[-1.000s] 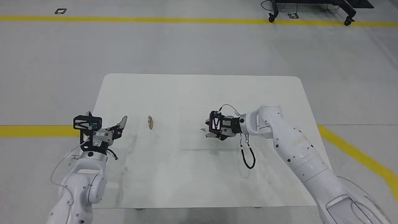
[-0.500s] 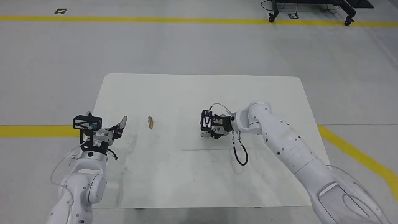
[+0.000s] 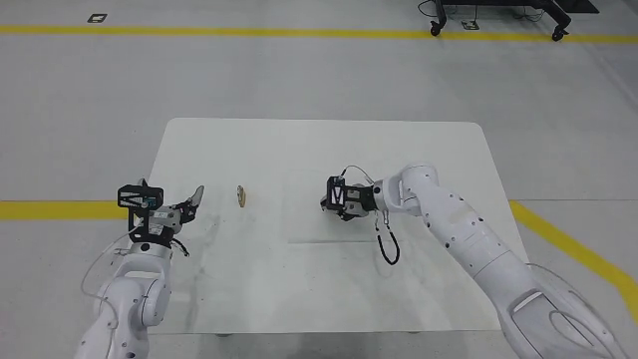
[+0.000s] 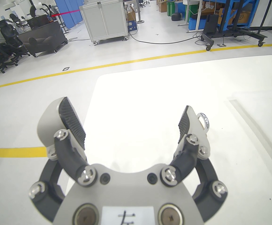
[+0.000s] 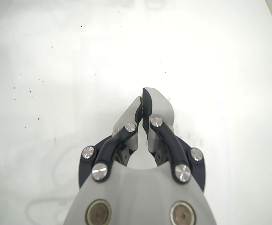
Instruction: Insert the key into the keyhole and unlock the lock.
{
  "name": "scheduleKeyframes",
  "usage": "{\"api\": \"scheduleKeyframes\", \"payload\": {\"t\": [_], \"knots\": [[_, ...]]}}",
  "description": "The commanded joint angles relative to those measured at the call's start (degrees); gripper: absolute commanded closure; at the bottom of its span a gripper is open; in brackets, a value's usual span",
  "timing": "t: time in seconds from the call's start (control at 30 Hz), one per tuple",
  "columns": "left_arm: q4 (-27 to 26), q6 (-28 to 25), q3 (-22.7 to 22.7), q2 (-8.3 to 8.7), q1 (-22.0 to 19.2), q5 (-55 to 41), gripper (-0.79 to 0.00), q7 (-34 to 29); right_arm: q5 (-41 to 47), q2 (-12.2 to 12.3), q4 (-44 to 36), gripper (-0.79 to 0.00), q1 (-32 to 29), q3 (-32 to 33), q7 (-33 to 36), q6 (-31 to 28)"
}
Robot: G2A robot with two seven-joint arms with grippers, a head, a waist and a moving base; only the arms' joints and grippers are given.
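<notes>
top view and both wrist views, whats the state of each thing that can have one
brass padlock with silver shackle: resting on the white rectangular table, apart from both end effectors; locked or not, cannot tell
left end effector: open, holding nothing
right end effector: shut, pads pressed together; cannot tell if anything is held

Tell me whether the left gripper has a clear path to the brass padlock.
Probably yes: the left gripper is open, and only bare white table lies between it and the brass padlock.
</notes>
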Motion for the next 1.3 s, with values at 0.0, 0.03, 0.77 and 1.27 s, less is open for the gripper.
{"api": "scheduleKeyframes", "payload": {"t": [0.0, 0.03, 0.77, 1.27], "knots": [[0.0, 0.0, 0.0, 0.00, 0.0, 0.0, -0.785, 0.0, -1.7, 0.4, -0.5, 0.000, -0.5, 0.2, -2.8, -0.6], [0.0, 0.0, 0.0, 0.00, 0.0, 0.0, -0.785, 0.0, -3.0, 0.7, -0.8, 0.000, -0.8, 0.3, -4.1, -0.6], [-9.5, -4.9, 7.2, 0.19, 2.7, 16.8, -0.785, -0.7, -9.9, 2.8, -3.9, 0.000, -5.1, 2.7, -21.0, 3.5], [-6.4, -12.1, 19.3, -0.68, -4.9, 26.2, -0.785, -11.0, -15.6, 2.5, 1.2, 0.000, -2.9, -0.6, -32.1, 5.0]]}}
